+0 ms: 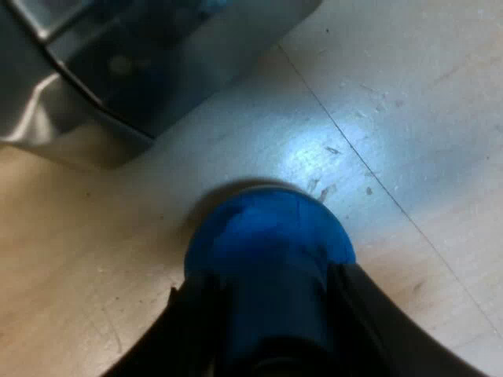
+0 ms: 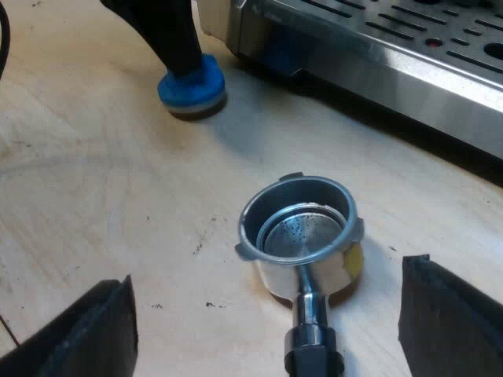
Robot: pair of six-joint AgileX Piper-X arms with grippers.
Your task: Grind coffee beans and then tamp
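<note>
A blue tamper (image 1: pixel 267 236) sits between the two black fingers of my left gripper (image 1: pixel 267 287), which is shut on it. From the right wrist view the tamper (image 2: pixel 191 85) rests base-down on the wooden table, close to the espresso machine (image 2: pixel 377 47), with the left gripper (image 2: pixel 177 39) coming down onto it. The metal holder (image 2: pixel 302 228) lies on the table, its basket up and showing bare metal inside, its dark handle pointing toward the camera. My right gripper (image 2: pixel 267 287) is open wide, a finger on each side of the handle and touching nothing.
The machine's steel base and drip grille (image 2: pixel 440 39) run along beside the holder. A corner of the machine (image 1: pixel 118 63) stands close to the tamper. Bare wooden table (image 2: pixel 94 204) lies between the tamper and the holder.
</note>
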